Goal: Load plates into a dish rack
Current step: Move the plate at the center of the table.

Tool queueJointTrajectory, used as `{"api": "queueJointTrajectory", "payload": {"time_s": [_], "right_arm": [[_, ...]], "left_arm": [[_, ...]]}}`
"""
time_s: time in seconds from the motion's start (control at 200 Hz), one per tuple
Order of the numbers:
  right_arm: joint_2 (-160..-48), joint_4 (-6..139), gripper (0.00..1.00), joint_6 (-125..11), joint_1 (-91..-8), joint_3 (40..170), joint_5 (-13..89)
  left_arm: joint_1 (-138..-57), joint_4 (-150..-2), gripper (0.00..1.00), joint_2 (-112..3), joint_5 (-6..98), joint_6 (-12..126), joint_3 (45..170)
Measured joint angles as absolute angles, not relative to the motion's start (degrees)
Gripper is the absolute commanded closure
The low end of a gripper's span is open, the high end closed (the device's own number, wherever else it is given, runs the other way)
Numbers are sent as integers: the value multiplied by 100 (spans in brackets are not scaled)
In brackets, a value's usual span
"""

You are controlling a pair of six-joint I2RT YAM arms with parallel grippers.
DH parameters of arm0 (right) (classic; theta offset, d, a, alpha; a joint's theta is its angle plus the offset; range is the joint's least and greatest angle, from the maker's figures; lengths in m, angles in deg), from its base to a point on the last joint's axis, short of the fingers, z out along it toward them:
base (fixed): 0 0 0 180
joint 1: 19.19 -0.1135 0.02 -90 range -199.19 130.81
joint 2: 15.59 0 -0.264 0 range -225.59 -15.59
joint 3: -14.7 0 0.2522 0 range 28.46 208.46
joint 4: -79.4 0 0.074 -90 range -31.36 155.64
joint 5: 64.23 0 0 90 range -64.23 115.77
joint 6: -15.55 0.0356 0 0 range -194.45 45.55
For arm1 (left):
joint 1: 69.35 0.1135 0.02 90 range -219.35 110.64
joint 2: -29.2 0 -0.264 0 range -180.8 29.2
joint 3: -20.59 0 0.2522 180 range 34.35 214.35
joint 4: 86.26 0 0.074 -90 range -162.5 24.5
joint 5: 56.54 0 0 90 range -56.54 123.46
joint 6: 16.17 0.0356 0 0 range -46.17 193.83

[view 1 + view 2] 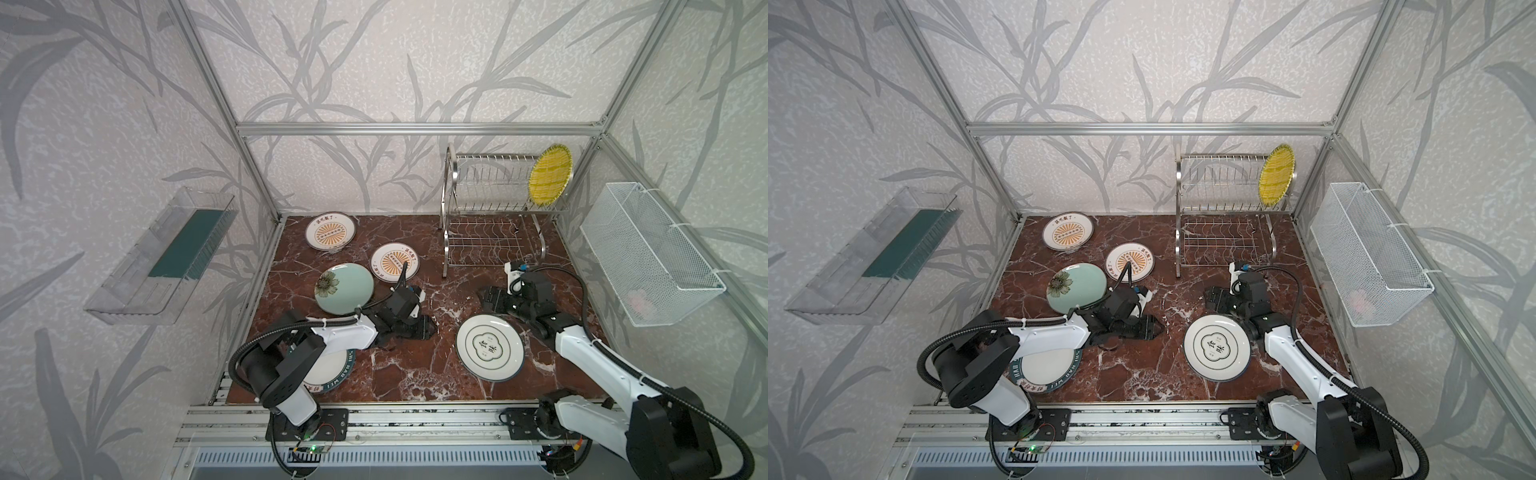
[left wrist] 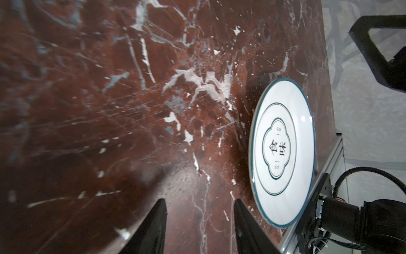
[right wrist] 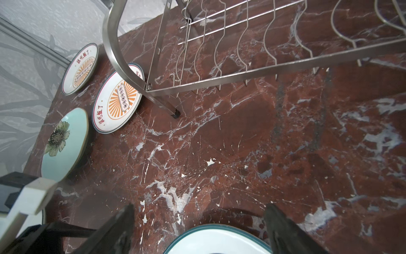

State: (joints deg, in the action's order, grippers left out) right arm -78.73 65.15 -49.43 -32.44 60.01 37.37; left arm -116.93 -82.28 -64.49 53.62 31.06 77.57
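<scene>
The steel dish rack (image 1: 494,208) stands at the back right, with a yellow plate (image 1: 549,175) upright in its upper tier. Two sunburst plates (image 1: 331,231) (image 1: 395,262) and a pale green plate (image 1: 344,287) lie flat at the back left. A cloud-outline plate (image 1: 489,347) lies near the front right. A teal-lettered plate (image 1: 332,374) is half hidden under my left arm. My left gripper (image 2: 199,201) is open over bare marble at mid-table. My right gripper (image 3: 200,205) is open wide just above the far rim of the cloud-outline plate (image 3: 217,239), holding nothing.
A white mesh basket (image 1: 648,253) hangs on the right wall and a clear plastic tray (image 1: 162,257) on the left wall. Aluminium frame posts bound the marble table (image 1: 415,374). The rack's front leg (image 3: 174,114) stands beside one sunburst plate.
</scene>
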Motion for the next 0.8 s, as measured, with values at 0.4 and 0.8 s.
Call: {"api": "queueJointTrajectory", "payload": {"time_s": [0.4, 0.8], "right_arm": [[-7803, 6642, 12, -4799, -3207, 5944, 3833], [-7829, 6775, 12, -4764, -3198, 5909, 3840]], "left_arm": [[-12241, -9273, 59, -7356, 5733, 2400, 8085], [-12294, -9380, 68, -7540, 5886, 2258, 8404]]}}
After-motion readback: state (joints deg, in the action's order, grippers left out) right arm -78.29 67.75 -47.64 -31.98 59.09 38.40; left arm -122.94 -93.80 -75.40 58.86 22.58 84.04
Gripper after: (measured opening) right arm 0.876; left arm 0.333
